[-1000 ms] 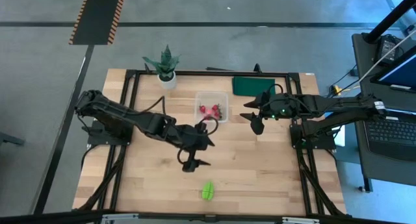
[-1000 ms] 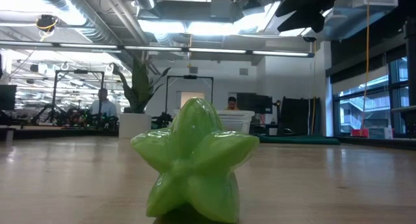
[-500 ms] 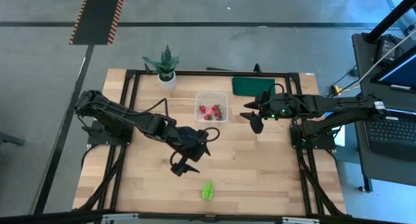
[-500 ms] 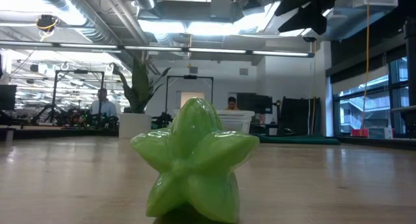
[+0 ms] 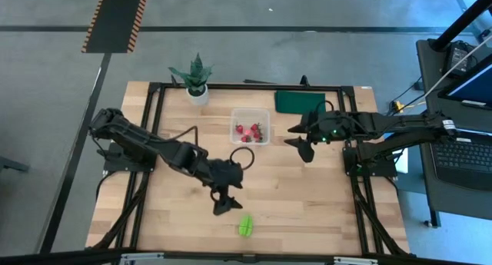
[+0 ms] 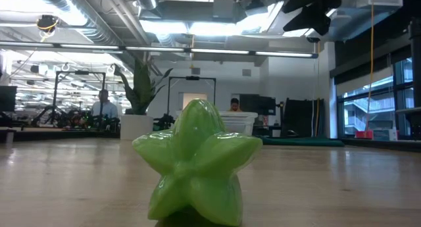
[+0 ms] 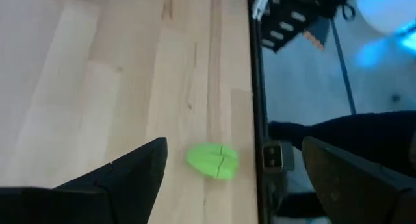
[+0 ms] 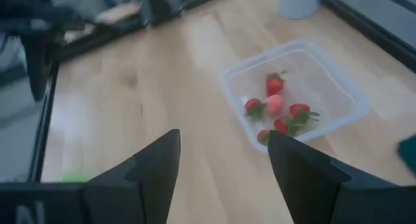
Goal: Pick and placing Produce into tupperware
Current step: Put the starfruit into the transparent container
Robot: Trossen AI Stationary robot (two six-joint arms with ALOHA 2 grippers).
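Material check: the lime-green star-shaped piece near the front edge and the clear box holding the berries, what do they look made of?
Lime-green star-shaped piece: likely moulded plastic or rubber, glossy; highlights along its ridges and a slightly translucent glow. Clear box: thin see-through plastic, smooth; the wood grain and red berries show through its walls, and its corners are rounded.

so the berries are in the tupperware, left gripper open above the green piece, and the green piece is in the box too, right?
Not quite: the green piece lies on the bare table near its front edge, outside the tupperware, as the high view shows. The rest holds: the berries are in the box and the left gripper, fingers open, is just beside and above the green piece.
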